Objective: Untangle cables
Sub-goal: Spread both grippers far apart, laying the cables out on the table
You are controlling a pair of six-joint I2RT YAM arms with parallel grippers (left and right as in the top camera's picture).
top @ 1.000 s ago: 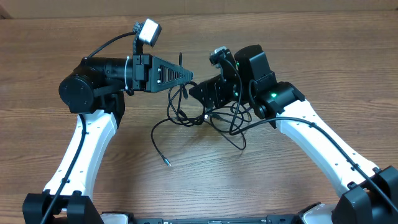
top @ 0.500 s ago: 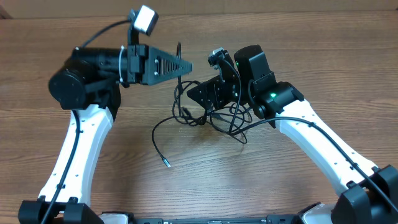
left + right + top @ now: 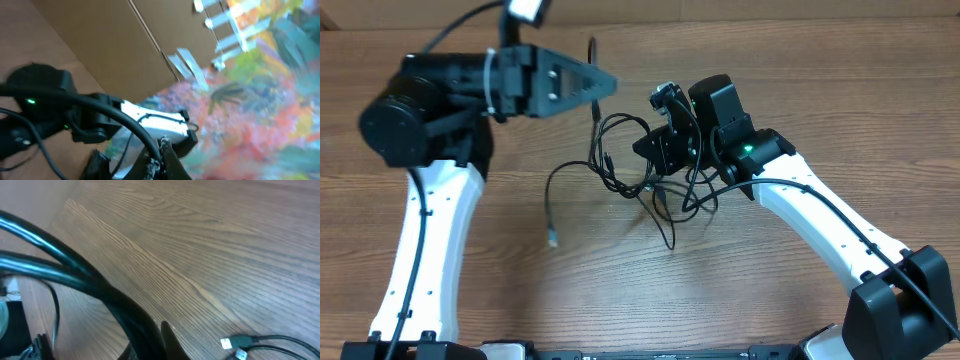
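Wooden table [image 3: 770,290], two arms reaching in from the near corners.

Cables [image 3: 620,170]: a loose black tangle at mid-table, between the two grippers. Most loops sit just near of the right gripper. One strand curves out to the left and toward the near side, ending in a small plug tip [image 3: 553,240] that lies alone on the wood. Another strand trails toward the near edge from the middle of the tangle.

Left gripper [image 3: 604,84]: far-left of the tangle, raised, fingers pointing right. Jaws closed. A single strand stands up through the fingertips and drops from there into the tangle, so it looks pinched. Left wrist view is blurred; a dark cord [image 3: 100,107] sweeps across to the fingertips [image 3: 162,150].

Right gripper [image 3: 646,150]: on the right edge of the tangle, fingers pointing left into the loops. Jaws closed. In the right wrist view several cords [image 3: 85,275] run together down into the fingertips [image 3: 156,339], apparently gripped. A flat connector [image 3: 232,342] lies on the wood to the right of them.
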